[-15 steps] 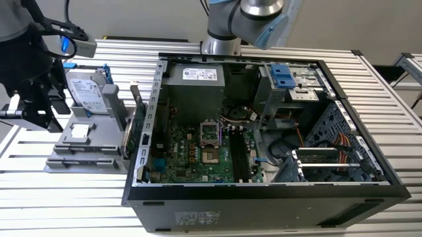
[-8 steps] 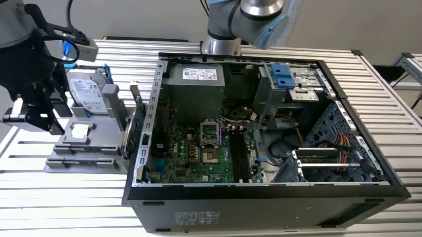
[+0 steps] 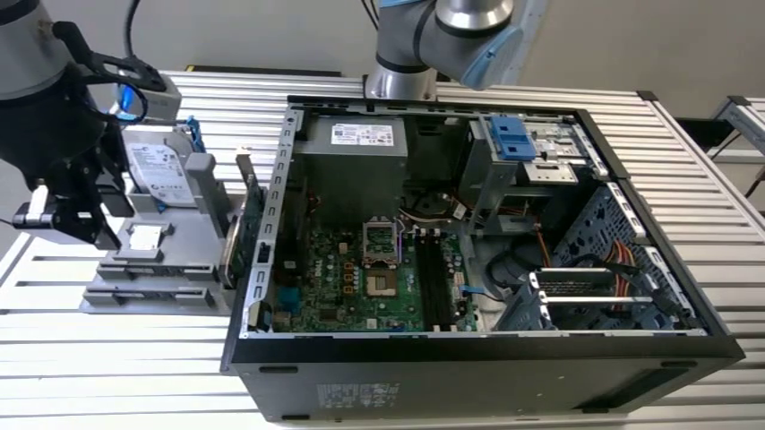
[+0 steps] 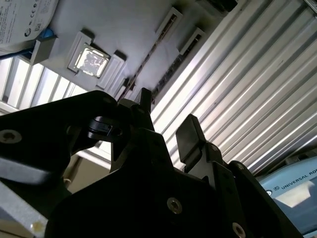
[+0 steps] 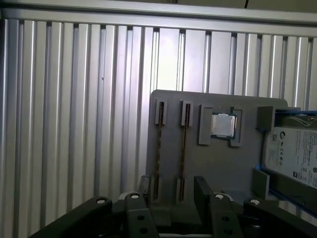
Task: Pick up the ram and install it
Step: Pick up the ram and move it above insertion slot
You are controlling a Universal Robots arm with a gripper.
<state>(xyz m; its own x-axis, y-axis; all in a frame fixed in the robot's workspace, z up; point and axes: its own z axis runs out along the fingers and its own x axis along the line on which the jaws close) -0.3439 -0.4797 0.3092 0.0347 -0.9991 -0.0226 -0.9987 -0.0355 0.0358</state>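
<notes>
Two slim ram sticks stand on edge in the narrow slots of a grey holder [image 5: 218,168]: one ram stick [image 5: 159,144] and a second ram stick [image 5: 183,144] beside it. In the second wrist view they appear as thin dark lines [image 4: 148,57]. My gripper [image 5: 173,186] hovers over the slot end of the holder, apart from the sticks, open with nothing between its fingers [image 4: 188,134]. In the exterior view the gripper [image 3: 72,219] hangs above the holder [image 3: 156,278] at the exterior view's left. The motherboard's long memory slots [image 3: 431,287] lie inside the open computer case [image 3: 478,358].
The holder also carries a square processor chip [image 5: 223,124] and a silver hard drive [image 5: 297,153] with blue clips. A green circuit card [image 3: 245,224] stands upright between holder and case. The ribbed metal table [image 5: 74,124] stretches around them.
</notes>
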